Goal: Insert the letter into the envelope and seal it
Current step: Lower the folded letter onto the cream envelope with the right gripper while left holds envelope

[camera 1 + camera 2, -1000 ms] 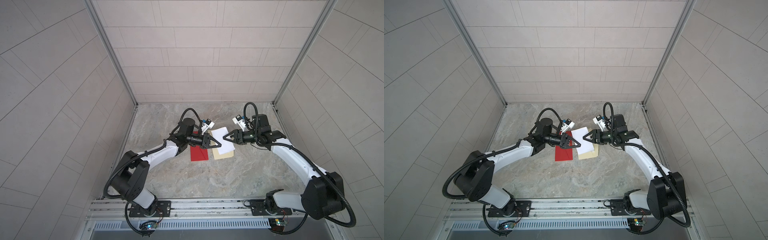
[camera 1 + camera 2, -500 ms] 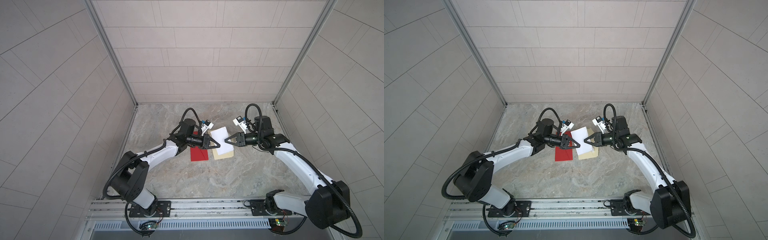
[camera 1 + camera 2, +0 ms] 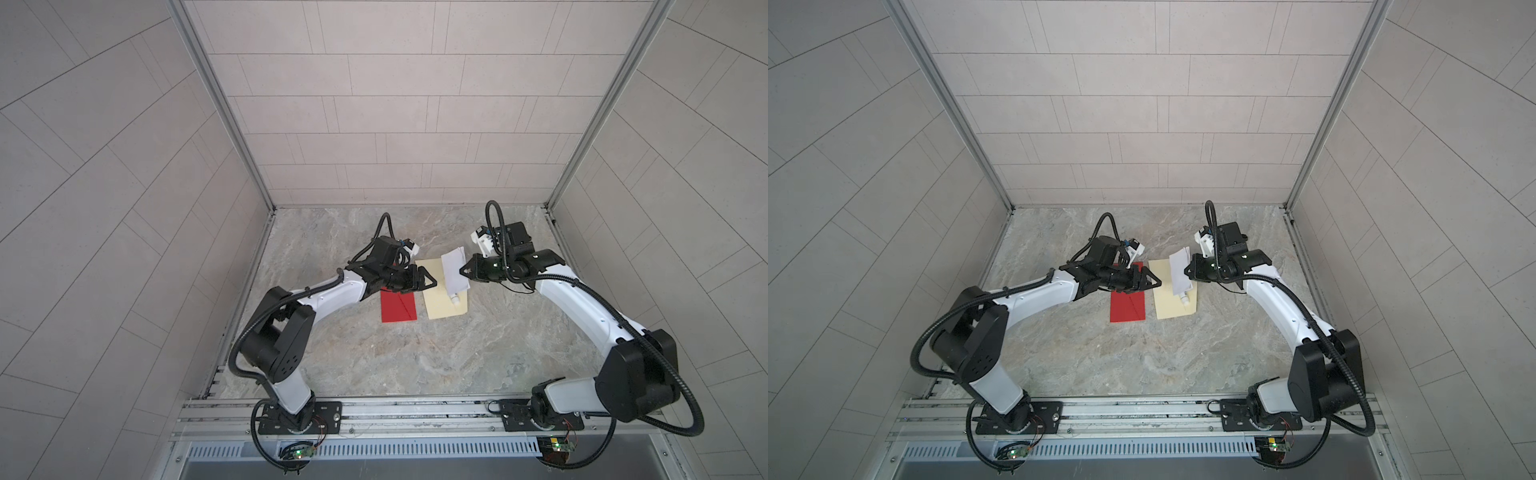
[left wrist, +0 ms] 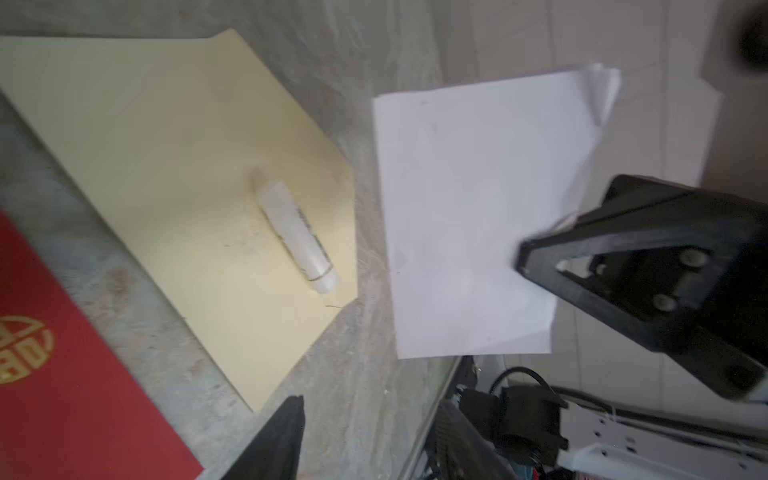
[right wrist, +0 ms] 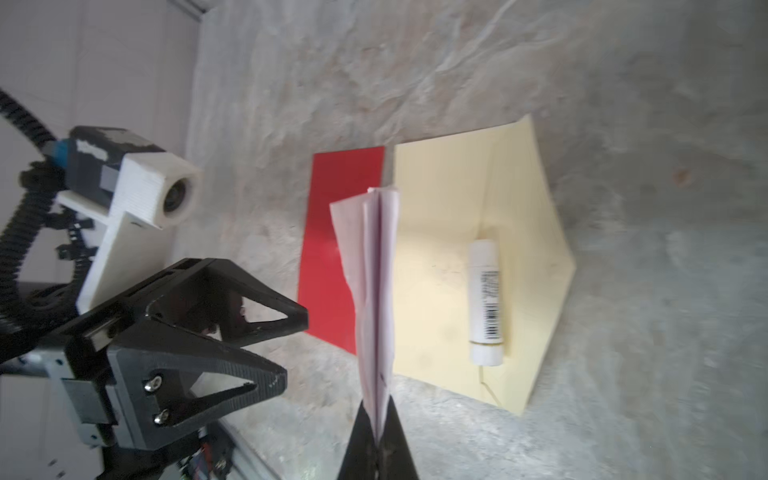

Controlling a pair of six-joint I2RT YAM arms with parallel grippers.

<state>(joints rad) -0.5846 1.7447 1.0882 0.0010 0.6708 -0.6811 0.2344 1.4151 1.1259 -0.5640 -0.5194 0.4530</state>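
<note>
Left gripper now off the letter; white, folded, creased

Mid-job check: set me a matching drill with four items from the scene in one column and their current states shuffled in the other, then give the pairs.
Items
1. letter
2. red envelope
3. glue stick
4. left gripper

States
A. lying on the cream sheet
B. open, holding nothing
C. flat on the table, beside the cream sheet
D. pinched in the shut right gripper, off the table

Pairs: 1-D, 2-C, 3-A, 4-B
</note>
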